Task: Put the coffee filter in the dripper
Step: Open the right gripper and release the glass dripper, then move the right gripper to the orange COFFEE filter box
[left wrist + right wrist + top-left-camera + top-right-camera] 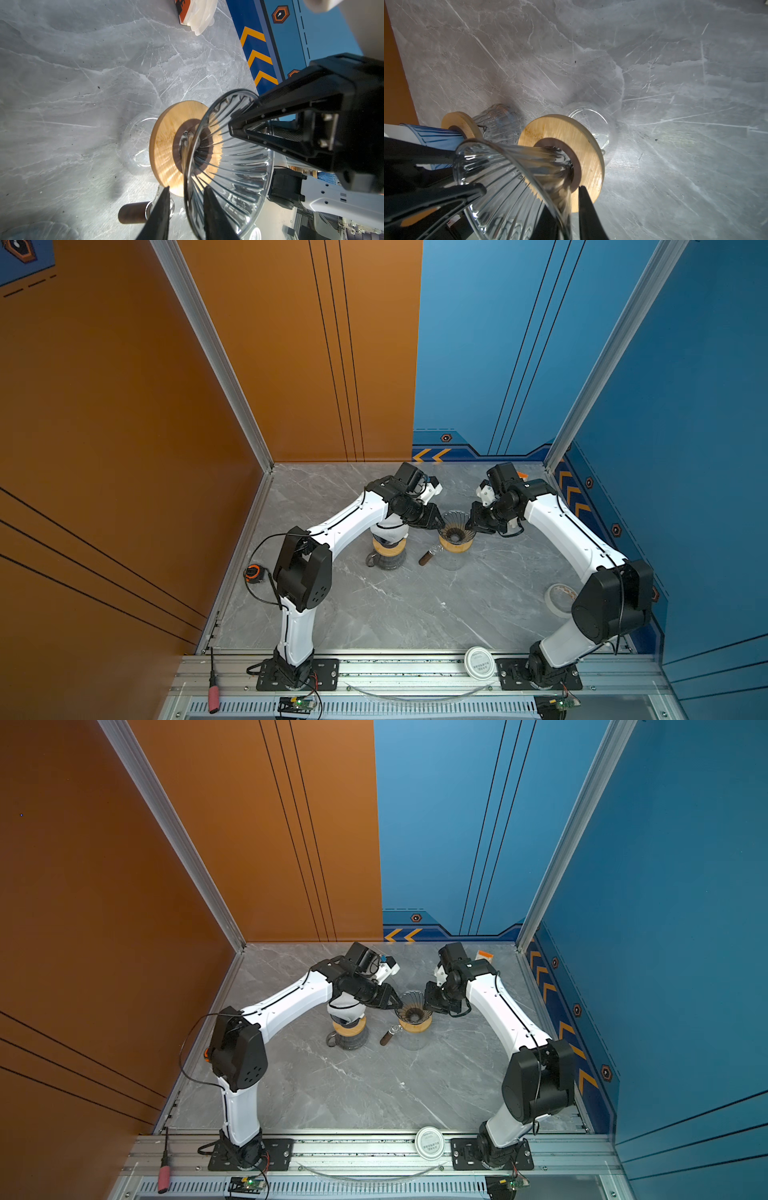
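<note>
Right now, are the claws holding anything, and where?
Left gripper straddles the dripper rim, jaws apart, not gripping. Right gripper at opposite rim; hold unclear.

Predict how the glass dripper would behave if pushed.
Probably stiff but fragile: the glass dripper is thin ribbed glass. Likely slippery, given its glossy surface. Possibly tippy: wide cone above a wooden collar on a glass carafe.

dripper [234,166]: clear ribbed glass, glossy | collar [164,145]: pale matt wood | table [83,83]: smooth grey marble-look
</note>
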Available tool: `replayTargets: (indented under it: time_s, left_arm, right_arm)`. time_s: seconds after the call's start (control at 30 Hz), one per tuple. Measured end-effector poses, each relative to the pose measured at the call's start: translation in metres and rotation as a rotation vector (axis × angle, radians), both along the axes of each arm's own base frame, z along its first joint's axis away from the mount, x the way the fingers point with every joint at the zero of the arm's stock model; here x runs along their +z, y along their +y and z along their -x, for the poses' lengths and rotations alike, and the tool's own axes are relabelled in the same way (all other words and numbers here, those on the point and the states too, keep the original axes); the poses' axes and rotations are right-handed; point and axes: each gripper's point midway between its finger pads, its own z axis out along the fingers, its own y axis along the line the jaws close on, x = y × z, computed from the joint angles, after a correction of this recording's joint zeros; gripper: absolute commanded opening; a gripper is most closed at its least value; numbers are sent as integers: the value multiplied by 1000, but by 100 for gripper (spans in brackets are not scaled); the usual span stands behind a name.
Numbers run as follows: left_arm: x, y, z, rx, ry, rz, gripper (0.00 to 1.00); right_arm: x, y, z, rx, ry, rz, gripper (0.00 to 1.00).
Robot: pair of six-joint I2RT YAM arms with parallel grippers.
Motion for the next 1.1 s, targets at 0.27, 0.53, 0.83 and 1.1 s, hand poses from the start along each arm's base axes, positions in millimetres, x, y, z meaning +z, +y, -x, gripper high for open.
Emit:
replayTargets:
  time_s: [0.27,0.53,0.83,1.1]
  left_arm:
    - [0,5,2,9,12,-31,43]
    - [9,5,0,9,-6,-30,54]
    - [37,9,-2,2,-94,-14,75]
    - [97,23,2,17,-282,7,90]
  right_arm:
    - [3,-2,-3,-16,-10,8,35]
    - [15,-5,-4,-23,-51,14,44]
    - [57,-28,-2,-80,-200,69,43]
    - [83,-77,-3,-192,-330,168,40]
